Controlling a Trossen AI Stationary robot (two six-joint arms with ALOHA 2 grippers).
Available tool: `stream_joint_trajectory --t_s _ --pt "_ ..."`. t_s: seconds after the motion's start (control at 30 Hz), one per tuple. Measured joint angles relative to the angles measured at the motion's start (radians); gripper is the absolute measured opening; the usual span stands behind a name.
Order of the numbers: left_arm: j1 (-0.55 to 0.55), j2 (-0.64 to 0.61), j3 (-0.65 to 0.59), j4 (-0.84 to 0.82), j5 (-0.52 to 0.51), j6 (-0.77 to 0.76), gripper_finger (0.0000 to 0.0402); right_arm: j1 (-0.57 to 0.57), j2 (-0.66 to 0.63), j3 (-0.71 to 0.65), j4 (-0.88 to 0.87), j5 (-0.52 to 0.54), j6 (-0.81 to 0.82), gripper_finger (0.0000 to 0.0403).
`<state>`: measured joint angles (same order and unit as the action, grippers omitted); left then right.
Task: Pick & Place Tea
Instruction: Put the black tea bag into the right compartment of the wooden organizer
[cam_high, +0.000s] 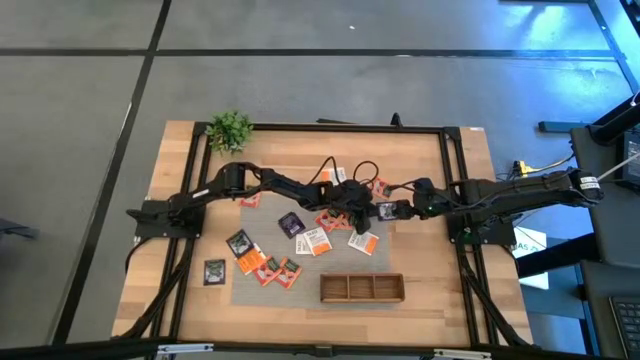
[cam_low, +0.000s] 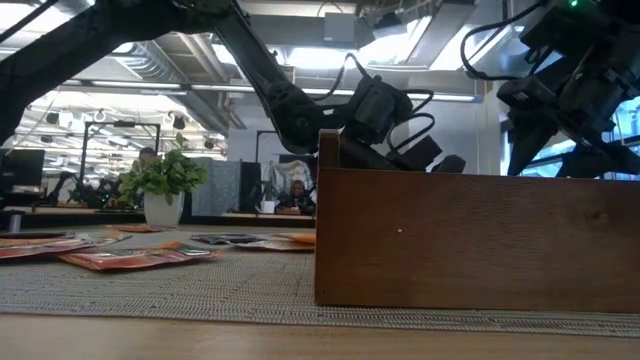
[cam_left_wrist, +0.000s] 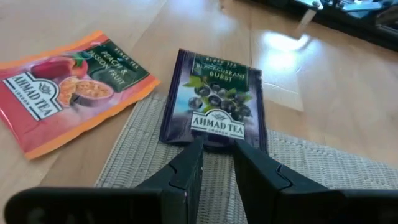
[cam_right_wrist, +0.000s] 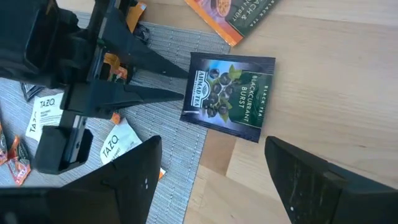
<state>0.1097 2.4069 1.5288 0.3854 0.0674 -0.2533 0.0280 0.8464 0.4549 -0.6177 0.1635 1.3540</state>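
Note:
A dark purple blackcurrant tea sachet (cam_left_wrist: 214, 99) (cam_right_wrist: 229, 94) lies flat at the grey mat's (cam_left_wrist: 143, 155) far right corner, half on the mat and half on bare wood. My left gripper (cam_left_wrist: 216, 146) comes in low from the table's left. It is open by a narrow gap, with its fingertips at the sachet's mat-side edge. My right gripper (cam_right_wrist: 211, 180) hangs wide open above the sachet, reaching in from the right. An orange peach sachet (cam_left_wrist: 68, 81) lies just beyond the mat. My left gripper has its two fingertips (cam_right_wrist: 185, 93) at the sachet's edge on the mat (cam_left_wrist: 214, 142), slanting down from the table's left. I cannot tell whether they touch it. The sachet lies flat.
Several more sachets (cam_high: 270, 262) are scattered over the mat and the wood to its left. The wooden three-compartment tray (cam_high: 362, 288) stands at the mat's near right. A small potted plant (cam_high: 230, 130) sits at the far left corner. Cables (cam_high: 350, 172) loop behind both grippers.

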Motion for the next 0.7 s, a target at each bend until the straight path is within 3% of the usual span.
stream_joint_trajectory --t_s 0.47,0.7 --pt "0.0 -0.005 0.0 0.054 0.015 -0.093 0.0088 0.0 0.058 0.0 -0.001 -0.017 0.004 0.0287" --pt "-0.002 -0.007 0.013 0.07 0.021 -0.038 0.0088 0.0 0.075 0.0 -0.002 -0.034 0.002 0.0287"
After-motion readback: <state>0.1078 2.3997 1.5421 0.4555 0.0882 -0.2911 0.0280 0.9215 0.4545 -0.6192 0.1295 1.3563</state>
